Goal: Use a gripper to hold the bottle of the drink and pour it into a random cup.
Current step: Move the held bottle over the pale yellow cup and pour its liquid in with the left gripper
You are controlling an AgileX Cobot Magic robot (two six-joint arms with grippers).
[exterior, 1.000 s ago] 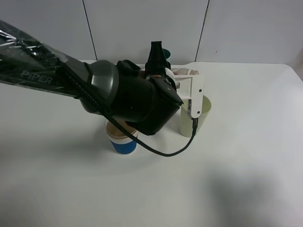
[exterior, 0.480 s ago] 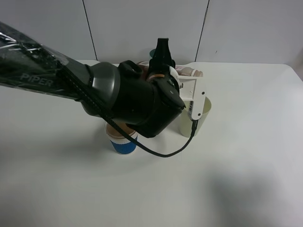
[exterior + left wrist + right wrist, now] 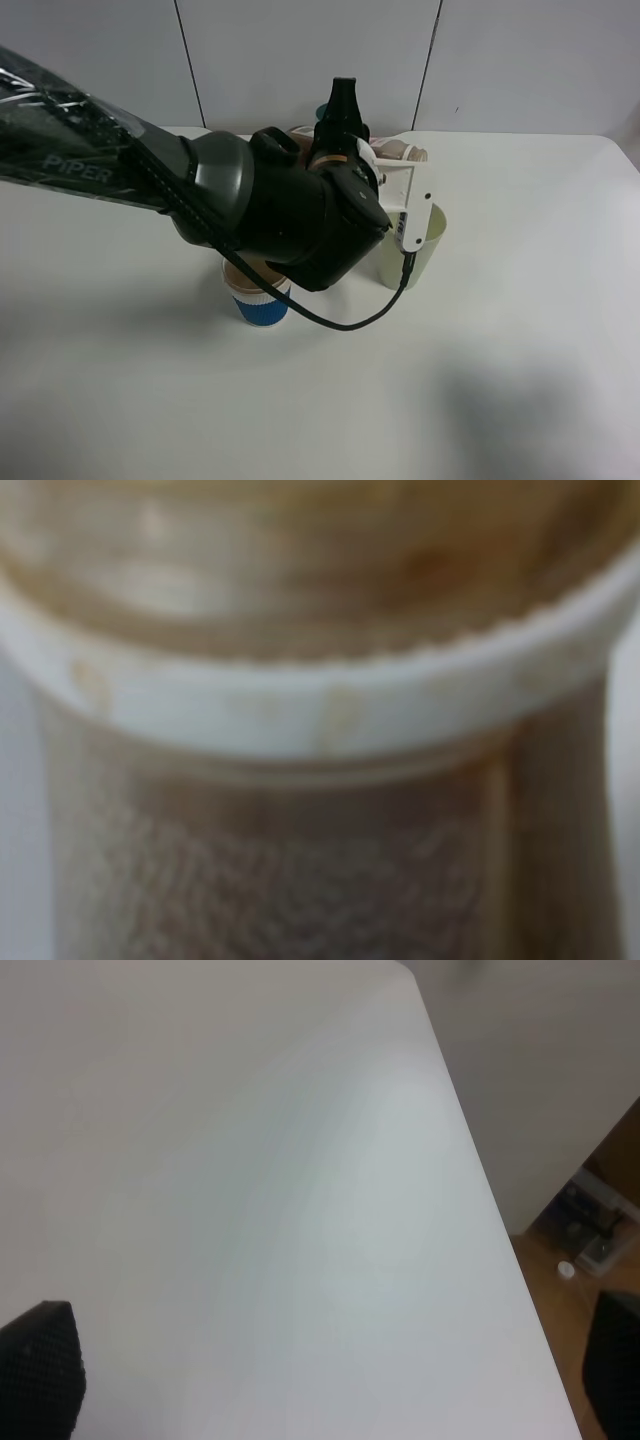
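Observation:
My left gripper (image 3: 345,130) sits at the end of the big black arm over the middle of the table, shut on the bottle of the drink (image 3: 402,153). The bottle lies tipped sideways, its beige neck end pointing right, above the pale yellow-green cup (image 3: 428,235). The white bracket hides part of the cup's rim. In the left wrist view the bottle (image 3: 320,700) fills the frame, blurred, with a white ring and brown drink. My right gripper (image 3: 325,1380) is open over bare table; only its black fingertips (image 3: 40,1365) show.
A short blue-and-white ribbed cup (image 3: 262,300) stands just under the left arm. A teal tumbler (image 3: 323,111) peeks out behind the gripper. In the right wrist view the table's edge (image 3: 480,1210) runs close by, with floor beyond it.
Over the last second my left gripper rose slightly and shifted right with the bottle, bringing the neck end further over the cup. It has barely moved in the last half second.

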